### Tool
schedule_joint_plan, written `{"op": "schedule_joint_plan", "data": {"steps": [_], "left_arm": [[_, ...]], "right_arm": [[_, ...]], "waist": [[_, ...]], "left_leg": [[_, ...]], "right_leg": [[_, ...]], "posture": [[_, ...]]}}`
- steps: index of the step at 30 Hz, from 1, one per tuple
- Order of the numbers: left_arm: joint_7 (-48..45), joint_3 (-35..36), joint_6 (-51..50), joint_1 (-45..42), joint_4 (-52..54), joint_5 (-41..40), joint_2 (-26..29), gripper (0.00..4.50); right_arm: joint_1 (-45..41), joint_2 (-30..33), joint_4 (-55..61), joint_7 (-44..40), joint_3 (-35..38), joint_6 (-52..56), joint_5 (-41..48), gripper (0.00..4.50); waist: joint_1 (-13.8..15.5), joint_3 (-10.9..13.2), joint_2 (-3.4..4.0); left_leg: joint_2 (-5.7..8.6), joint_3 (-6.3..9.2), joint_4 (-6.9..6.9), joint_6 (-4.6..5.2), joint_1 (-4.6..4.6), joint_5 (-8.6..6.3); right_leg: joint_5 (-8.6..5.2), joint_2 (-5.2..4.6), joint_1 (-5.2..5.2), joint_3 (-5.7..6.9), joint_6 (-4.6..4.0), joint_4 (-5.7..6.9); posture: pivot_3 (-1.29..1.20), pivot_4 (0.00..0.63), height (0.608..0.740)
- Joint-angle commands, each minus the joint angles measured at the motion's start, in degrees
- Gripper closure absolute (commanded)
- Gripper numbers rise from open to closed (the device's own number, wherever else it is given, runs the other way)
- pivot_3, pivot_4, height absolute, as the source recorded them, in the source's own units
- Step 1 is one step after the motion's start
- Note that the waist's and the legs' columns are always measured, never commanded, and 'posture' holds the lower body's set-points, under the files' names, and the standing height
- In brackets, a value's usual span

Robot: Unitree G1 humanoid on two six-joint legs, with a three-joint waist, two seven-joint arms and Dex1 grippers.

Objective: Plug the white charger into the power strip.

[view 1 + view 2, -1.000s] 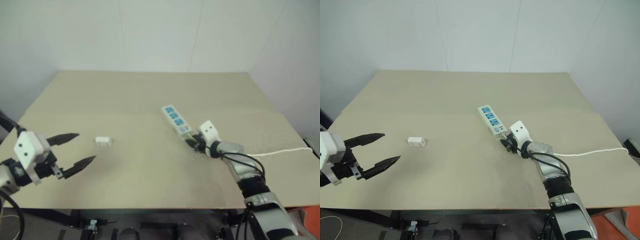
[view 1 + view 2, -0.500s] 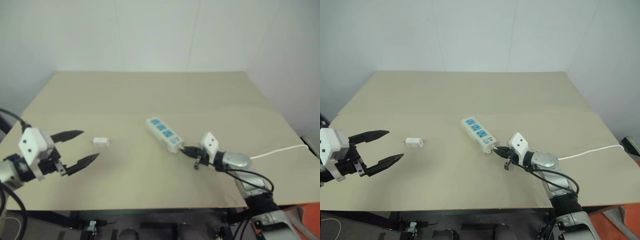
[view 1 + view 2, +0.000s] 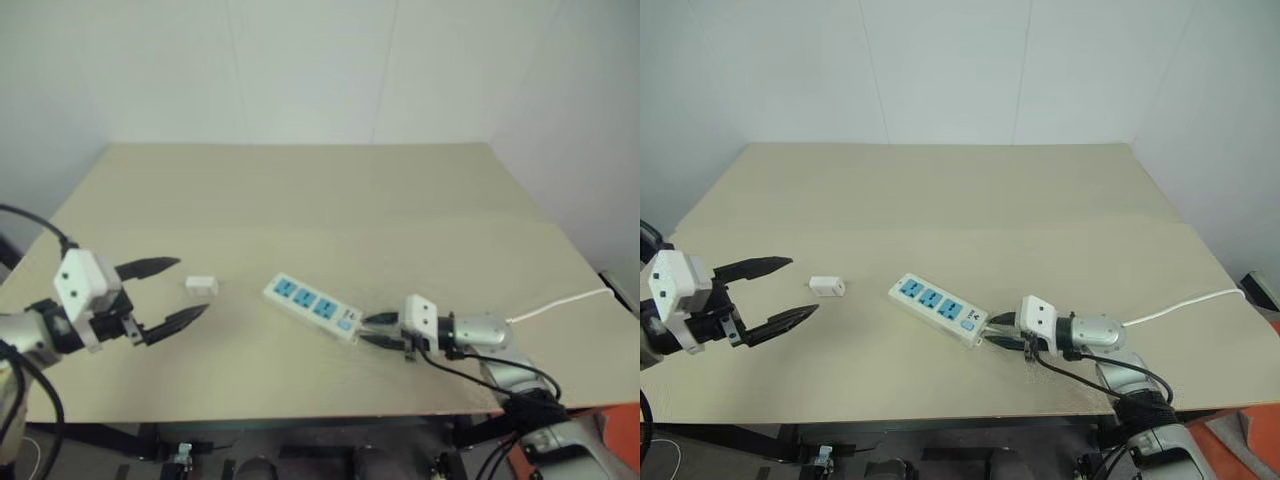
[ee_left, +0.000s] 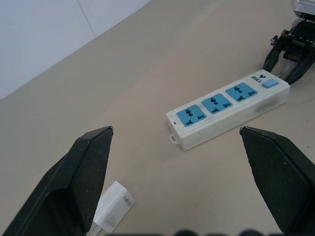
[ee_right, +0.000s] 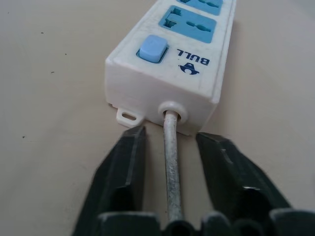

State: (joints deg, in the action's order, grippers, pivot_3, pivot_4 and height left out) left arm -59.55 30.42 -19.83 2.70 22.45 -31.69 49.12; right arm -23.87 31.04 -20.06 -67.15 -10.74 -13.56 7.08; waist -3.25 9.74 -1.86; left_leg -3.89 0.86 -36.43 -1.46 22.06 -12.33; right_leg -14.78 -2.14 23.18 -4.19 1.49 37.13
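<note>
Power strip (image 3: 939, 310) now lies swung round, lengthwise across the surface (image 3: 940, 190) and nearer the white charger (image 3: 826, 286). Right claw (image 3: 999, 331) sits at the strip's switch end, fingers parted, straddling the cord (image 5: 171, 162) without pinching it. Left claw (image 3: 780, 293) hovers spread wide just beside the charger.

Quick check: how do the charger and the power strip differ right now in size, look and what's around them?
The white charger is a small plain block; the power strip is a long bar with blue sockets. The charger lies free before the open left end effector; the strip's cord runs between the right end effector's fingers. Both are white, on the table.
</note>
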Motion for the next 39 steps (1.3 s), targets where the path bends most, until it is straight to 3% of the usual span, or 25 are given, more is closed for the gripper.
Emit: {"op": "schedule_joint_plan", "data": {"steps": [1, 4, 13, 19, 30, 39], "left_arm": [[0.0, 0.7, 1.1, -0.4, 0.8, -0.6, 0.9, 0.0], [0.1, 0.8, 1.1, -0.3, 1.1, -0.7, 0.7, 0.0], [0.4, 0.5, 1.3, -0.4, 1.1, -0.8, 0.4, 0.0], [0.3, 0.2, 1.3, -0.6, 1.1, -0.8, 0.4, 0.0], [0.7, 0.1, 1.3, -0.5, 1.6, -0.8, 0.2, 0.0], [0.7, 0.0, 1.5, -0.4, 1.5, -0.8, 0.1, 0.0]], "right_arm": [[0.5, 1.9, 4.5, -6.2, 3.3, 10.3, 9.7, 1.0], [1.5, 2.1, 9.1, -6.6, 6.7, 18.7, 16.9, 0.03], [7.0, -7.8, 19.4, 10.7, 5.2, 20.3, 12.3, 0.03], [7.8, -13.0, 18.8, 17.7, 2.1, 19.7, 8.2, 0.03], [8.0, -13.6, 11.7, 19.2, 1.0, 13.7, 3.9, 0.03], [8.5, -13.2, 14.1, 19.6, 1.6, 14.4, 4.8, 0.03]], "waist": [[0.3, 0.0, -0.01], [0.7, 0.0, -0.01], [0.5, 0.0, 0.0], [0.9, 0.0, 0.0], [0.8, 0.0, -0.03], [0.9, 0.0, -0.04]], "left_leg": [[0.0, 0.0, 0.0, 0.0, 0.02, 0.0], [0.0, 0.0, -0.01, 0.0, 0.03, 0.0], [-0.01, 0.0, 0.01, 0.0, 0.01, 0.0], [-0.01, 0.01, 0.0, 0.0, 0.04, 0.0], [-0.01, 0.0, 0.0, 0.0, -0.06, 0.0], [-0.01, 0.0, 0.0, 0.0, -0.04, 0.0]], "right_leg": [[0.02, 0.0, 0.0, 0.0, -0.03, -0.01], [0.1, 0.0, 0.0, 0.0, -0.16, 0.0], [-0.01, 0.02, 0.06, -0.01, 0.01, 0.02], [-0.01, 0.01, 0.05, 0.02, 0.01, 0.0], [-0.01, 0.0, -0.04, 0.01, 0.01, 0.0], [-0.01, 0.0, -0.03, 0.01, 0.01, 0.01]], "posture": [[0.0, 0.15, 0.74], [0.0, 0.15, 0.74], [0.0, 0.15, 0.74], [0.0, 0.15, 0.74], [0.0, 0.15, 0.74], [0.0, 0.15, 0.74]]}}
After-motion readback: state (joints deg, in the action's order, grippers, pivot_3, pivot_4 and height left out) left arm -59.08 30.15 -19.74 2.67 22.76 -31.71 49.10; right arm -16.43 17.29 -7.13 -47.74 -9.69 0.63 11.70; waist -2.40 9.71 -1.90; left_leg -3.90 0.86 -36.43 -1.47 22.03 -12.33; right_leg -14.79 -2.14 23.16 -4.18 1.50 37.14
